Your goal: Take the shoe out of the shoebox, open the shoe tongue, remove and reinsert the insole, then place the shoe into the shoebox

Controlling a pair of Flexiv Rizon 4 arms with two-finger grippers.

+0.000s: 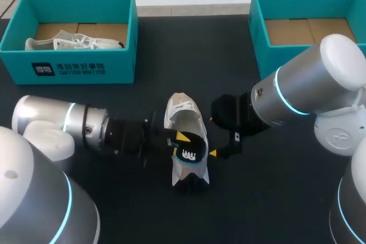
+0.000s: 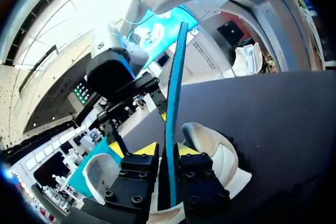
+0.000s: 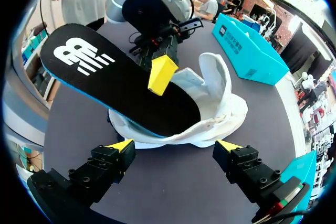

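Observation:
A white shoe lies at the middle of the black table, toe toward the far side. Its black insole with a white logo sticks out of the heel opening, slanting up toward the table's front. My left gripper comes in from the left; the insole stands edge-on between its fingers, which are closed on it. One of its fingertips lies over the insole. My right gripper stands wide open just right of the shoe, holding nothing.
A teal shoebox at the back left holds another white shoe. A second teal shoebox stands at the back right, showing only its cardboard floor. Both arms crowd the table's middle.

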